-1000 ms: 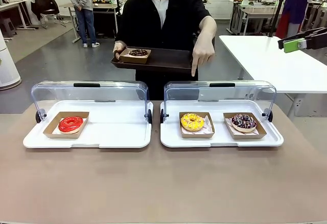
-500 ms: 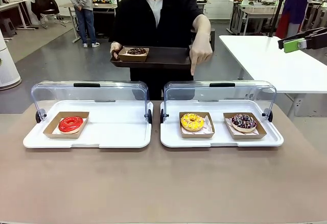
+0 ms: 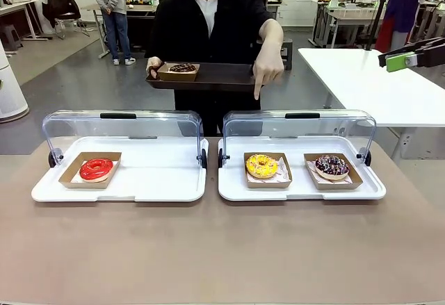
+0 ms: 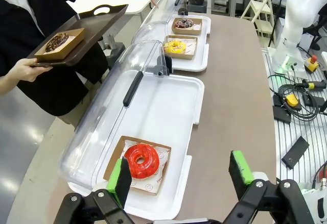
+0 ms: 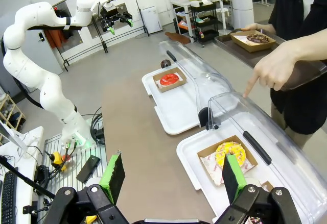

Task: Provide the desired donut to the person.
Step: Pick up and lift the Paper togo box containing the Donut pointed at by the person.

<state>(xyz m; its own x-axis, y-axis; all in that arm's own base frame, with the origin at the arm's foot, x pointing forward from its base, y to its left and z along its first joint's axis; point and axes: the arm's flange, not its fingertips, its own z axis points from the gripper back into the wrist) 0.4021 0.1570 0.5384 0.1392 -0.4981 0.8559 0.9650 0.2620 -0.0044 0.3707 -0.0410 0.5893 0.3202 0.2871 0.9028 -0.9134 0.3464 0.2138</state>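
Note:
The person (image 3: 212, 20) stands at the far side and points a finger (image 3: 256, 95) down over the right case, above the yellow donut (image 3: 261, 166) (image 4: 174, 46) (image 5: 230, 154). A chocolate sprinkled donut (image 3: 332, 167) lies to its right in the same case. A red donut (image 3: 96, 169) (image 4: 141, 160) lies in the left case. My left gripper (image 4: 181, 175) hangs open high off the table's left side. My right gripper (image 3: 403, 56) (image 5: 172, 175) hovers open off the table's right side, holding nothing.
In the other hand the person holds a dark tray (image 3: 222, 77) with a chocolate donut (image 3: 182, 69) in a cardboard boat. Both white cases (image 3: 139, 187) (image 3: 299, 188) have clear lids (image 3: 122, 128) raised at the back. A white side table (image 3: 375, 83) stands at the right.
The person has raised the dark tray and the pointing hand slightly. Neither gripper has moved.

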